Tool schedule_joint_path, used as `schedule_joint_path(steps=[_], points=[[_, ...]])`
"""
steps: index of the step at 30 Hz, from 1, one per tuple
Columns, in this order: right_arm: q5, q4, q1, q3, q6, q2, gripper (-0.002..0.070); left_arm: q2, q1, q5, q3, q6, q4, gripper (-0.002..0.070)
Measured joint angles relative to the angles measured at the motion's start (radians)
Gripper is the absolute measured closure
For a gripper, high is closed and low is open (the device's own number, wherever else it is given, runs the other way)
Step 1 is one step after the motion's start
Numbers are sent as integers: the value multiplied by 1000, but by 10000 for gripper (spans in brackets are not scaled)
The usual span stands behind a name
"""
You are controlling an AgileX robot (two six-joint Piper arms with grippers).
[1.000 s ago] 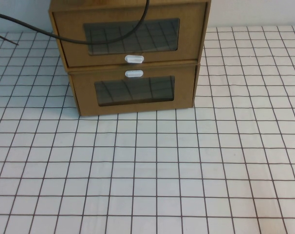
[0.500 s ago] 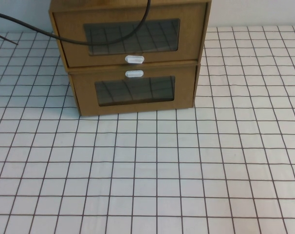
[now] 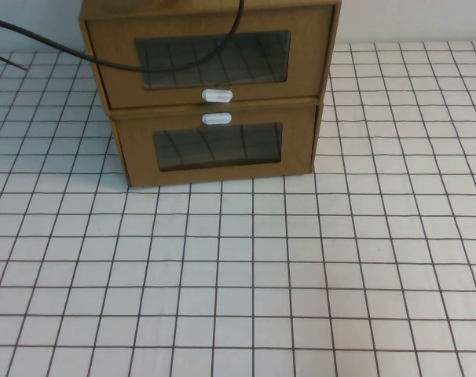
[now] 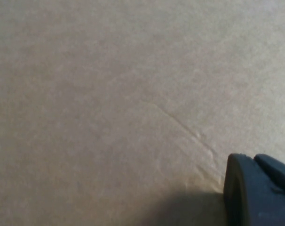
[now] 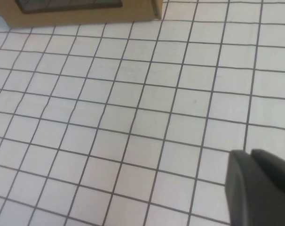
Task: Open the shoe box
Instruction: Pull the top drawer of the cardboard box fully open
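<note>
Two brown cardboard shoe boxes are stacked at the back of the table; the upper box and the lower box each have a dark window and are closed. Each front carries a white handle, the upper handle just above the lower handle. Neither arm shows in the high view. My left gripper is shut and empty, hovering very close over a plain cardboard surface. My right gripper is shut and empty above the gridded table, well in front of the lower box's bottom edge.
A black cable runs from the left edge across the front of the upper box and up out of view. The white tablecloth with a dark grid spreads in front of and to the right of the boxes.
</note>
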Motion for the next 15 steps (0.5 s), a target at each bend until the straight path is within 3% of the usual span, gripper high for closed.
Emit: schedule_joint_path(steps=[8,15], points=[[26,91,32,-155,-133,255,689,0,0,7,0,-3,0,677],[-25,22,281,-340,-98,487,689,-2,0,8,0,-8,0,677]])
